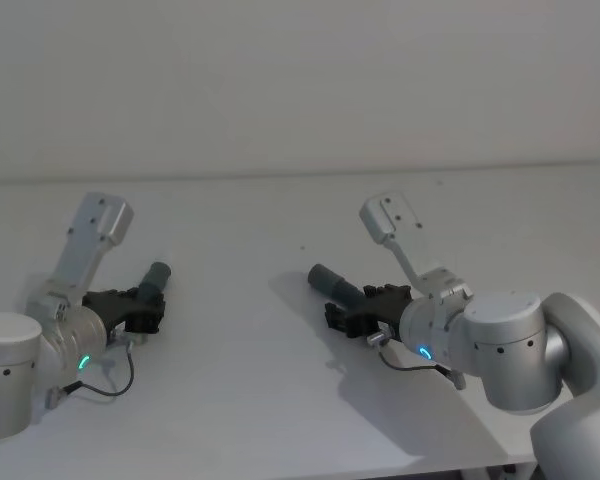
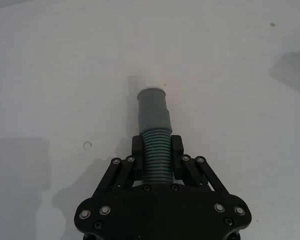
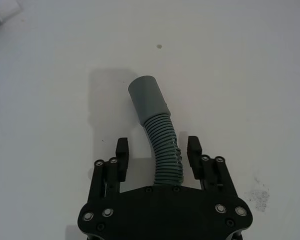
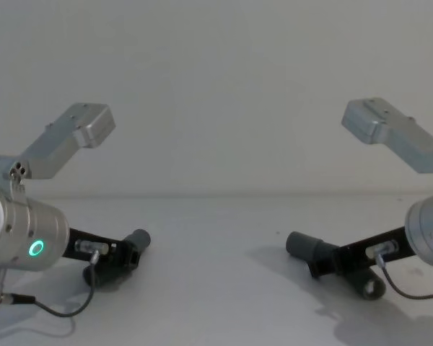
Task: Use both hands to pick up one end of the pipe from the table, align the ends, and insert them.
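- The left claw (image 2: 156,145) is clamped on the ribbed grey hose of the plug piece (image 2: 155,160), just behind its smooth cuff (image 2: 153,112). That leaves the white plug tip (image 2: 151,77) jutting free for mating.
- The right claw (image 3: 157,147) stands wide, straddling the bent, ribbed socket piece (image 3: 164,145) without gripping it. This looks like a grasp not yet made.
- Both pieces sit low over the matte white counter (image 1: 240,380), well apart.

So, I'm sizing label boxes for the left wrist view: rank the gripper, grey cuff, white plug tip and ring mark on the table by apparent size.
1. Left gripper, shut on the hose; nearest the camera, which inflates it.
2. Grey cuff.
3. White plug tip.
4. Ring mark.
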